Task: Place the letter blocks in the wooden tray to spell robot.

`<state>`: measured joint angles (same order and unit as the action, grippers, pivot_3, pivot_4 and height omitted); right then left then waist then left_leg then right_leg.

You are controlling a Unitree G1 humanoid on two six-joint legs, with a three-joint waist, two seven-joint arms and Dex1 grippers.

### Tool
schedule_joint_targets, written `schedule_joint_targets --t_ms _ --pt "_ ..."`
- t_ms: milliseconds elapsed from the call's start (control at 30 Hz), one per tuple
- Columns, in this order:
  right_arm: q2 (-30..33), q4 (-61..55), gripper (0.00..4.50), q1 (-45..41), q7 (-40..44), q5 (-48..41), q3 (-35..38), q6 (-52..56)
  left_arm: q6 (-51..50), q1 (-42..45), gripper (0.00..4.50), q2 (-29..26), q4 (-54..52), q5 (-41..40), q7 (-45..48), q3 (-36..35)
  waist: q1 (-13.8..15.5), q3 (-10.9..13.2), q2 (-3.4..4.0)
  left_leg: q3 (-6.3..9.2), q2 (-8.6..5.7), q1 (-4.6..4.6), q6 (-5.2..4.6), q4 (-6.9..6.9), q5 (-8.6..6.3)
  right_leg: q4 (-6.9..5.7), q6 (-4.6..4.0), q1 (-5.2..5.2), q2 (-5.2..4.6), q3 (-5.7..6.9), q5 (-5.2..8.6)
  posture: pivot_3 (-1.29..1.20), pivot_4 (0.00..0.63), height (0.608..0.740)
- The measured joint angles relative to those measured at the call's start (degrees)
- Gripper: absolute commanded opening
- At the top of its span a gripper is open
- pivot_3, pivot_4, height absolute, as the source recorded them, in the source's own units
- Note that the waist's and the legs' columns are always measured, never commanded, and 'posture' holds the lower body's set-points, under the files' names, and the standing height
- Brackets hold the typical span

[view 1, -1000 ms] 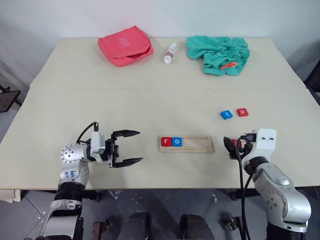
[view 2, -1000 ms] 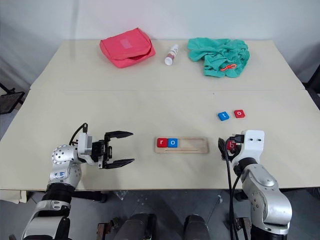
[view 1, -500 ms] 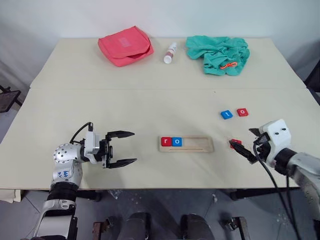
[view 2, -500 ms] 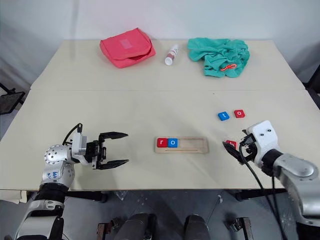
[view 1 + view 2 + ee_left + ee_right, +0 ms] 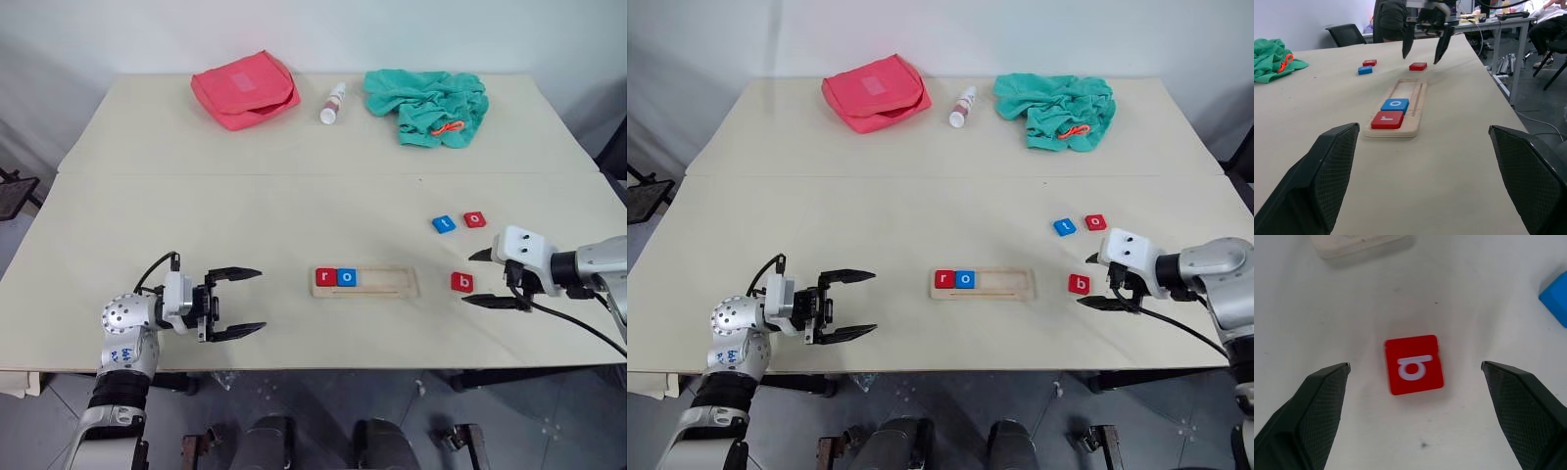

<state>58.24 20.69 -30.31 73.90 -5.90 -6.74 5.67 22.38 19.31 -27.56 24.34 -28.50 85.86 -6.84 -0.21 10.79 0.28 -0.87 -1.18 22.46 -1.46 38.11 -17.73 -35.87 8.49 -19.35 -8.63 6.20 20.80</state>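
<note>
The wooden tray (image 5: 382,284) lies near the table's front middle. A red "r" block (image 5: 325,276) and a blue "o" block (image 5: 346,277) sit in its left end. A red "b" block (image 5: 461,282) lies flat on the table right of the tray. My right gripper (image 5: 470,279) is open, one finger on each side of this block and apart from it, as the right wrist view (image 5: 1414,364) shows. Farther back lie a blue "t" block (image 5: 444,224) and a red "o" block (image 5: 475,219). My left gripper (image 5: 262,300) is open and empty, left of the tray.
A pink pouch (image 5: 245,88), a small white bottle (image 5: 334,103) and a crumpled teal cloth (image 5: 428,105) lie along the far edge. A seam crosses the table behind the blocks. Bare tabletop separates my left gripper from the tray.
My right arm has swung out to the right and its wrist has rolled, so the fingers now reach the "b" block from its right side. The left gripper has drawn back slightly.
</note>
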Motion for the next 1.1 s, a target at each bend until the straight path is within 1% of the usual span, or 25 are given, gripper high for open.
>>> schedule_joint_targets --t_ms 100,200,333,400,433,467,533,667,833,867,933,1100 --pt "-0.90 2.34 4.48 -1.87 1.46 1.73 -1.96 -1.97 -0.27 -1.21 4.50 -0.06 -1.94 -0.25 -0.34 -0.04 0.16 0.00 0.00 0.05 -0.03 0.04 0.00 0.04 0.00 -0.01 0.00 0.00 -0.02 0.02 0.00 0.00 0.150 0.740" --pt "-1.19 4.05 3.91 -3.62 2.59 3.20 -3.12 -3.14 -0.63 -2.45 4.50 -0.08 -3.37 -0.34 -0.87 -0.04 0.12 0.00 0.00 0.07 -0.02 0.03 0.00 0.05 0.00 0.00 0.00 0.03 -0.01 0.04 0.00 0.00 0.150 0.740" --pt "-1.54 4.53 2.66 -4.35 3.72 3.93 -4.05 -4.09 -0.70 -3.09 4.50 -0.17 -4.16 -0.47 -1.49 -0.05 0.12 -0.03 -0.06 0.10 -0.01 -0.02 0.00 0.11 0.00 0.01 0.00 0.14 -0.01 0.06 0.00 0.00 0.150 0.740" --pt "-1.71 4.44 1.95 -4.35 4.24 3.90 -4.05 -3.71 -0.76 -3.80 4.50 -0.19 -4.84 -0.52 -1.72 -0.05 0.09 -0.04 -0.06 0.10 -0.01 -0.03 0.00 0.12 0.00 0.01 0.00 0.14 0.00 0.06 0.00 0.00 0.150 0.740" --pt "-1.74 4.40 1.66 -4.35 4.31 3.88 -4.05 -3.45 -0.79 -3.90 4.50 -0.20 -5.01 -0.52 -1.76 -0.05 0.10 -0.04 -0.06 0.10 0.00 -0.03 0.01 0.12 0.00 0.01 0.00 0.14 0.00 0.06 0.00 0.00 0.150 0.740" --pt "-1.74 4.26 1.46 -4.35 4.32 3.88 -4.03 -3.19 -0.87 -3.94 4.50 -0.22 -5.29 -0.52 -1.84 -0.05 0.12 -0.04 -0.06 0.10 0.00 -0.03 0.01 0.14 0.00 0.01 0.00 0.15 0.00 0.06 0.00 0.00 0.150 0.740" --pt "-1.73 3.79 1.47 -4.34 4.39 3.69 -3.92 -2.52 -0.99 -3.94 4.50 -0.38 -5.51 -0.54 -1.95 -0.06 0.10 -0.04 -0.06 0.10 -0.01 -0.03 0.01 0.14 0.00 0.01 0.00 0.15 0.00 0.05 0.00 0.00 0.150 0.740" --pt "-1.73 -1.28 1.47 -5.10 4.63 2.93 -3.87 3.39 -1.01 -3.63 4.50 -0.45 -5.33 -0.53 -1.92 -0.06 0.10 -0.02 -0.02 0.09 0.00 0.01 0.01 0.10 0.00 0.01 0.00 0.07 0.00 0.04 0.00 0.00 0.150 0.740" --pt "-2.21 -10.05 1.47 -11.65 5.16 1.06 -3.81 12.94 -0.55 -0.83 4.50 -0.28 -3.00 -0.50 -1.83 -0.06 0.09 -0.01 -0.02 0.11 0.01 0.04 0.04 0.09 -0.02 -0.01 0.00 0.01 0.02 0.05 0.00 0.00 0.150 0.740" --pt "-3.22 -11.47 1.47 -12.96 4.65 1.11 -4.00 15.70 -0.43 -0.35 4.50 -0.12 -2.64 -0.47 -1.80 -0.04 0.08 -0.01 -0.02 0.12 0.00 0.04 0.05 0.08 -0.02 -0.01 0.00 0.01 0.01 0.05 0.00 0.00 0.150 0.740" --pt "-4.97 -12.56 1.47 -13.84 4.11 1.24 -4.49 17.78 -0.28 0.36 4.50 0.10 -1.72 -0.45 -1.74 -0.01 0.12 -0.01 -0.02 0.13 0.00 0.05 0.05 0.07 -0.02 -0.01 0.00 0.01 0.01 0.06 0.00 0.00 0.150 0.740" --pt "-10.40 -13.61 1.47 -14.75 2.65 2.68 -8.93 20.47 0.26 0.61 4.50 0.32 -0.61 -0.38 -1.34 0.02 0.04 -0.01 -0.02 0.17 -0.03 0.12 0.04 0.09 -0.02 -0.04 0.00 -0.06 0.01 0.07 0.00 0.00 0.150 0.740"
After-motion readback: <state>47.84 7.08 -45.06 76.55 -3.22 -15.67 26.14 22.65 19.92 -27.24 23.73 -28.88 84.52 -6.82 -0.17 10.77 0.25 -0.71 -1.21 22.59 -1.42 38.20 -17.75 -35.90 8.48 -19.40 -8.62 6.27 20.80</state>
